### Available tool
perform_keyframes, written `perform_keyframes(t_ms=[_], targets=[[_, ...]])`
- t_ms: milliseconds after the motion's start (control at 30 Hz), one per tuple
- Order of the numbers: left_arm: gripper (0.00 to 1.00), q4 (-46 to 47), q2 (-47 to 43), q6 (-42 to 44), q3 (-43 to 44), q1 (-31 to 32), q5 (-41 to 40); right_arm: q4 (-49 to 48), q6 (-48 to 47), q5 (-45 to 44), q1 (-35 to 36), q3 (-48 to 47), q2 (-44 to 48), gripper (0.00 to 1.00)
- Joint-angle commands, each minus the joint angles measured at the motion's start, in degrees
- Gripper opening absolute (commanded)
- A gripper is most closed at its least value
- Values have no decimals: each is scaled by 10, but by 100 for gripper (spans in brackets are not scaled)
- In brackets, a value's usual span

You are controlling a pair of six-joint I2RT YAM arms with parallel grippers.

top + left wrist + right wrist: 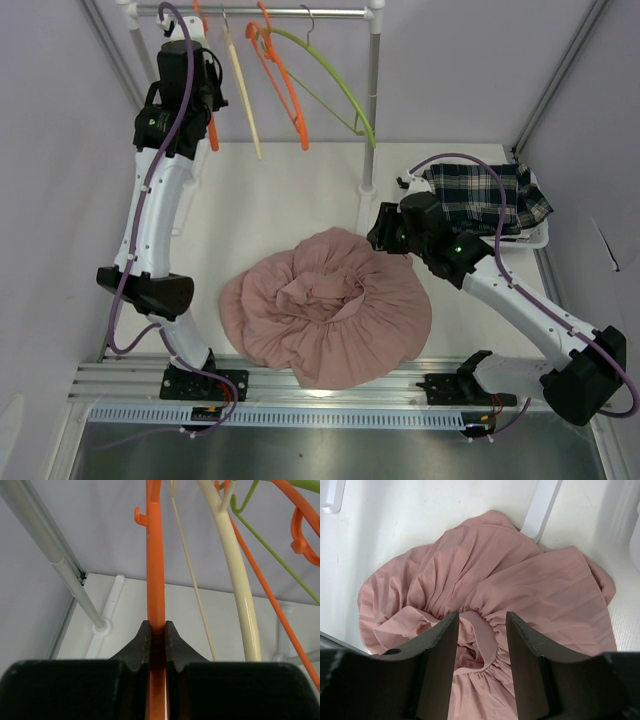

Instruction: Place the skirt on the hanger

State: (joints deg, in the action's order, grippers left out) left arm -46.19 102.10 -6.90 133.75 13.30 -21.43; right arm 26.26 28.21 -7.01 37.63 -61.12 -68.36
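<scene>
Left wrist view shows the left claw (157,626) clamped on the orange hanger (155,555), while the right claw (481,619), apart over the skirt (535,580) at one o'clock, should pinch it next.

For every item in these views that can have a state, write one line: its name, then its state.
left end effector, shut on the left orange hanger
left orange hanger, on the rail, gripped
right end effector, open over the skirt
skirt, crumpled on the table, not hung
green hanger, hanging free on the rail
plaid garment, heaped at the table's right edge
</scene>
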Motion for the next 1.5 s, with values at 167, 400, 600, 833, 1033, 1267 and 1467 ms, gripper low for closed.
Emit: perform_keyframes(t_ms=[167, 400, 600, 833, 1033, 1267, 1467], targets=[[0, 21, -17, 17, 30, -5, -63, -9, -18, 6, -3, -29, -5, 47], [0, 24, -40, 24, 47, -5, -58, -13, -20, 12, -4, -35, -14, 46], [0, 20, -64, 23, 24, -5, -29, -12, -26, 15, -4, -42, -19, 46], [0, 31, -125, 9, -72, -5, 1, -14, -26, 14, -4, -37, -17, 46], [0, 38, -191, -2, -151, -4, 32, -14, -28, 15, -4, -33, -14, 45], [0, 36, -288, -24, -326, -5, 64, -9, -33, 13, -4, -27, -13, 45], [0, 27, -411, -44, -477, -4, 118, -9, -45, 28, -4, -18, -13, 44]])
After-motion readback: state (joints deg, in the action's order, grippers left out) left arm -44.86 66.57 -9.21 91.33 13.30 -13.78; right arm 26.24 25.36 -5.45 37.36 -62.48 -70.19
